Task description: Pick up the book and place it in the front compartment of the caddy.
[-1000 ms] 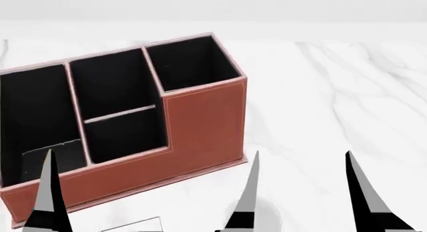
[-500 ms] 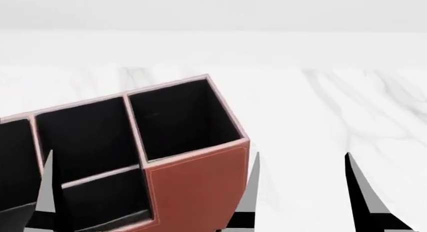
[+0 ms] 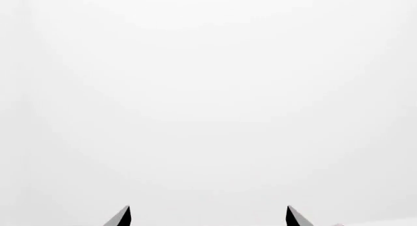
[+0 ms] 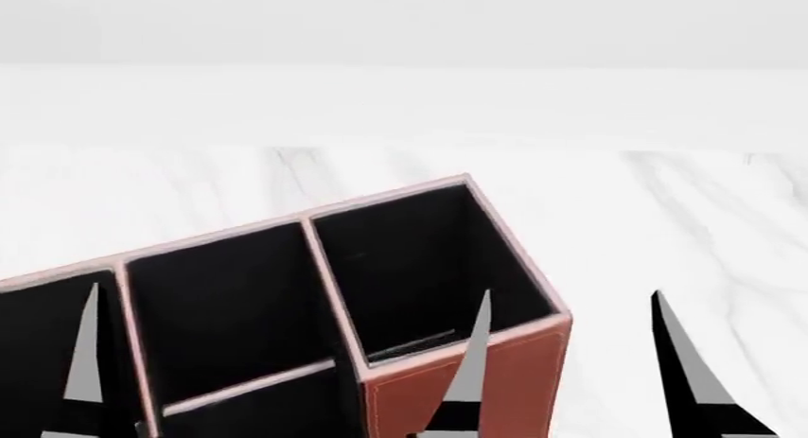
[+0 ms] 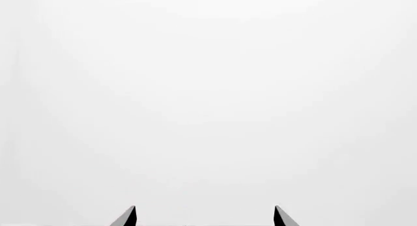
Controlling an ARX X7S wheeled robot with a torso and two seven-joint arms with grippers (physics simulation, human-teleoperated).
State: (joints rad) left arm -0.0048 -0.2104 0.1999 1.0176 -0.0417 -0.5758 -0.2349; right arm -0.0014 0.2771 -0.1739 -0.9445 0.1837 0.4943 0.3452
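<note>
Table (image 4: 707, 230): white marble top, bare past the box out to its far edge, with a plain pale wall behind it.

Caddy (image 4: 520, 381): reddish-brown box with a pale rim and black lining, sitting low in the head view. Only the tall rear cells and a strip of divider show; the low front compartment is cut off by the bottom of the frame. There is a faint pale line inside the tallest cell, and I cannot tell what it is.

Left gripper (image 3: 207, 212): two dark fingertips well apart with nothing between them, facing blank white. Right gripper (image 5: 203, 212): the same, spread wide and empty.

Book: not in any current view, so its place is unknown; it probably lies below the head camera's field.

Handling, as a guess: a thin hardback should be light and stiff with a slick cover. If it lies flat it offers little to bite on. I would pinch across its thickness near the middle of a long edge, so it hangs straight and drops edge-first into the slot.

Against half a second ago: the caddy sits further right and slightly lower in the head view, and more of the middle cell is exposed. A second ago its whole front face and low compartments were visible. The fingertips hold the same places in the frame, so the camera has moved along with them.
</note>
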